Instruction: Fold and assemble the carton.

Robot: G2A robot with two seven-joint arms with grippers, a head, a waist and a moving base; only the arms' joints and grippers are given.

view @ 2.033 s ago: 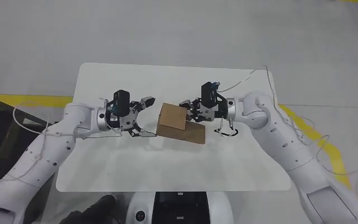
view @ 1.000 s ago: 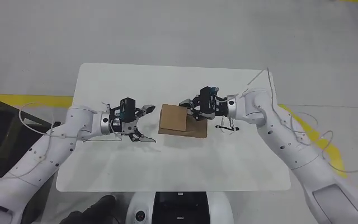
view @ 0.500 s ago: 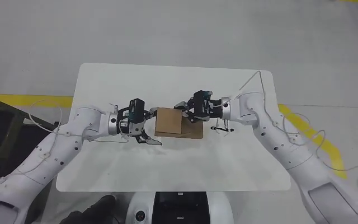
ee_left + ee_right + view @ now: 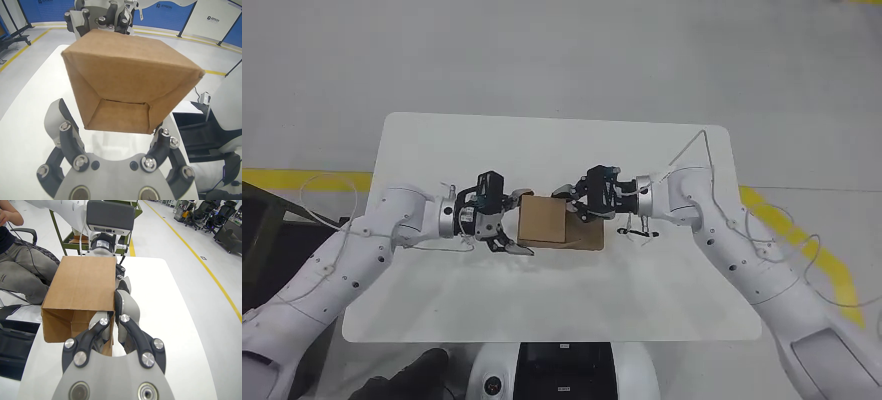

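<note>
I am holding my left hand [image 4: 111,130] spread wide and gripping nothing. Its two fingers [image 4: 63,121] are straddling the near, open end of the carton [image 4: 128,72]; whether they are touching the cardboard I cannot tell. The brown carton is lying straight ahead of this hand over the white worktop [image 4: 542,150], its open mouth facing the palm. My right hand [image 4: 113,315] is meeting the carton from the opposite end. It is pinching one side wall, with one finger reaching inside the opening and the other pressing on the outside. The carton is sitting directly between my two hands.
</note>
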